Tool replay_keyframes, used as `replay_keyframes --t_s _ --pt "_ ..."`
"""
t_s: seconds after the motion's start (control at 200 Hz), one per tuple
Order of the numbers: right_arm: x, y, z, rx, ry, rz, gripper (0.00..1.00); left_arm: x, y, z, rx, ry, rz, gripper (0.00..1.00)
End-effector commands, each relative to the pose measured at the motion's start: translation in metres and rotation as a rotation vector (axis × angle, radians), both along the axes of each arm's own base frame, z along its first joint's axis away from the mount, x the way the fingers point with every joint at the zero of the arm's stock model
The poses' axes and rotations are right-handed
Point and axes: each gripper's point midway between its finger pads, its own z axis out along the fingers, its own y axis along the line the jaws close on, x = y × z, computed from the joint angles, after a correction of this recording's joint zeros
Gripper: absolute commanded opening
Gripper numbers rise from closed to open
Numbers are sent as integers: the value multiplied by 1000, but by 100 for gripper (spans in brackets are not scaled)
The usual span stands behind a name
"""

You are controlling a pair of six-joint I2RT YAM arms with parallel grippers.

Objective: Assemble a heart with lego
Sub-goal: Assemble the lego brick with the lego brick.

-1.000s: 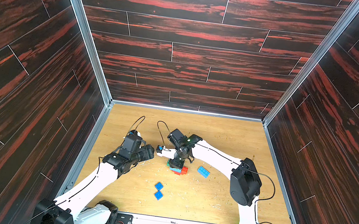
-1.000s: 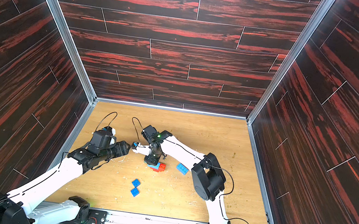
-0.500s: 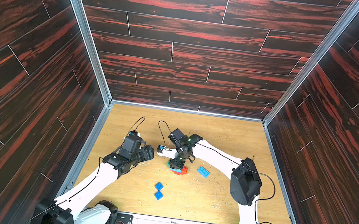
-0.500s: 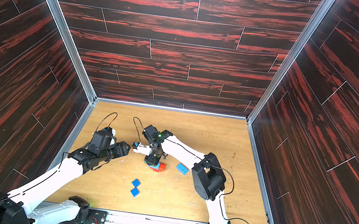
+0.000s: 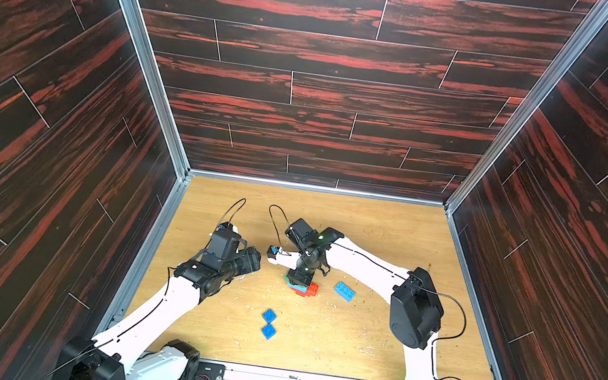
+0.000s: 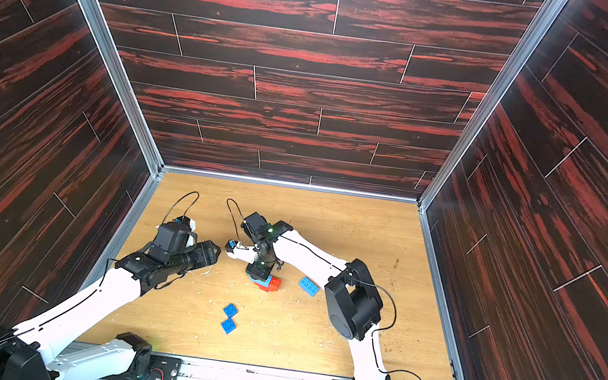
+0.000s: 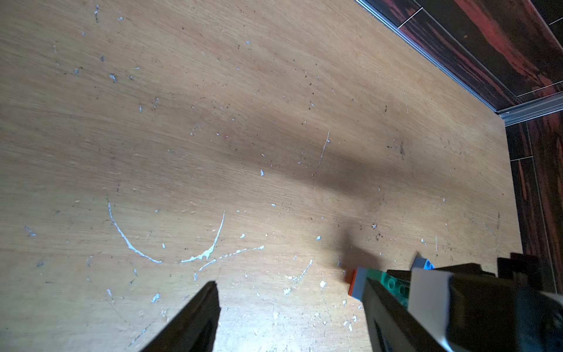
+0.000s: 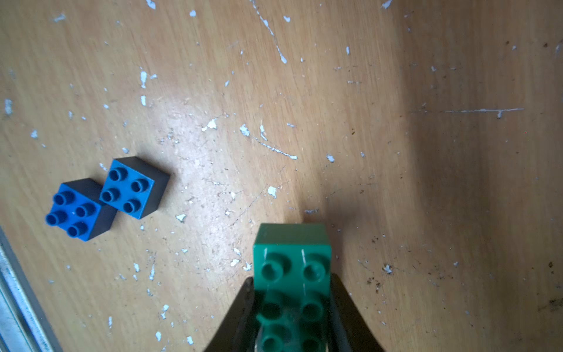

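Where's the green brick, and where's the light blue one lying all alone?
green brick [image 8: 292, 274]: right wrist view, studs up.
lone light blue brick [image 5: 344, 291]: in a top view, studs up.

Even daylight (foreground blurred), soft shadows

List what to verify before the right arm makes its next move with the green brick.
1. The right gripper is shut on the green brick: ok.
2. The green brick is seated on the partial heart: cannot tell, the gripper hides the joint.
3. The left gripper is open, empty and apart from the partial heart: ok.
4. The loose light blue brick lies apart from the partial heart: ok.
5. The dark blue bricks sit studs up, unobstructed: ok.
6. Heart complete: not ok, three bricks lie loose.
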Motion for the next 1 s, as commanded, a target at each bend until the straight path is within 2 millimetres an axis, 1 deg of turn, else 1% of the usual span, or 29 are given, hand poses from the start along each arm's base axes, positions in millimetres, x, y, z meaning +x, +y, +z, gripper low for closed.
replay_keyframes --t_s 0.0,0.05,0.281,0.536,0.641,0.747,0.832,0.927,0.987,0.997 --pt "-7 1 -6 3 58 -3 18 -4 4 -5 9 20 6 78" --pt "-8 1 -7 2 60 -3 18 -4 3 -5 9 20 5 78" --pt "3 -2 -10 -17 26 -46 24 -5 5 -4 13 18 9 78" --pt "-3 -1 -12 -15 53 -40 32 -5 6 -3 16 17 9 78" --pt "-2 0 -9 -7 44 -43 35 -5 5 -3 14 17 9 78" --pt "1 -1 -7 -7 31 -50 41 -5 5 -3 13 18 8 78" --pt "1 0 -4 2 25 -53 49 -5 5 -2 11 15 7 78" --pt "3 1 2 20 11 -56 63 -4 4 0 5 13 4 78" --pt "4 1 8 37 0 -65 74 -4 3 2 4 11 2 78" --pt "5 2 10 43 -2 -65 79 -4 3 2 4 11 2 78"
